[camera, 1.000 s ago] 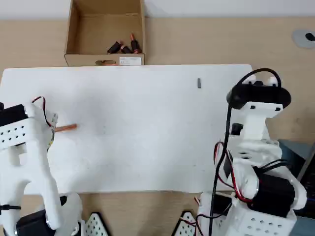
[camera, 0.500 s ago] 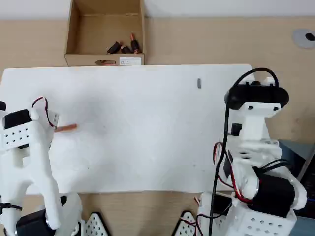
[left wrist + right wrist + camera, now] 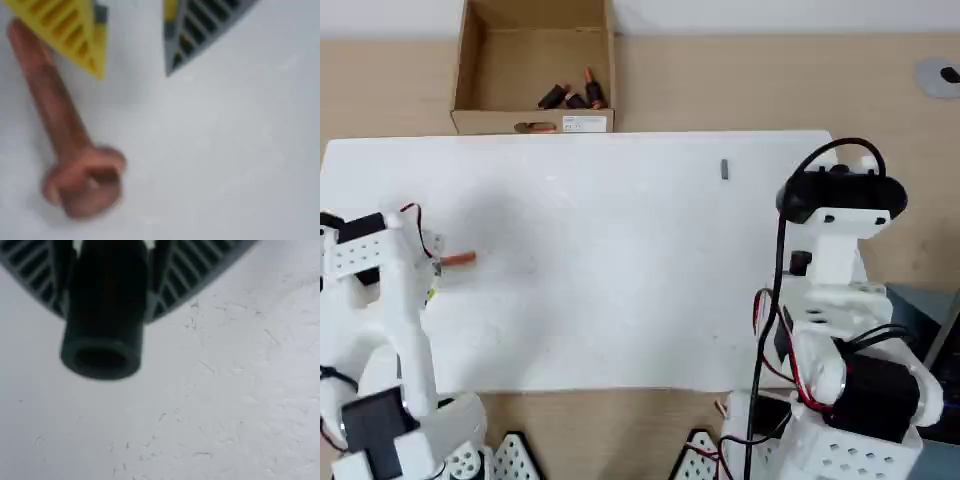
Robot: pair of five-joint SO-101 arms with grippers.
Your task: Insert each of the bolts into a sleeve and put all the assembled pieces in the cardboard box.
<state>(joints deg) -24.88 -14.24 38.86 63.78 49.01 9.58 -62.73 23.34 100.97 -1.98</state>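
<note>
A copper bolt (image 3: 458, 259) (image 3: 65, 125) lies flat on the white mat (image 3: 620, 280) near its left side. My left gripper (image 3: 134, 74) hovers open just above it. The bolt's shank runs under the yellow finger (image 3: 75, 30), outside the gap between the fingers. My right gripper (image 3: 107, 270) is shut on a black sleeve (image 3: 102, 340), held with its open end above the mat at the right side, under the right arm (image 3: 840, 215). The cardboard box (image 3: 460, 70) stands behind the mat with several assembled pieces (image 3: 575, 95) inside.
A small thin grey piece lies on the mat at the back right. The mat's middle is bare. A dark round object (image 3: 940, 75) sits on the wooden table at the far right. Both arm bases stand along the front edge.
The left arm has shifted its gripper slightly to the right. The bolt has stayed where it was. The right arm has barely moved.
</note>
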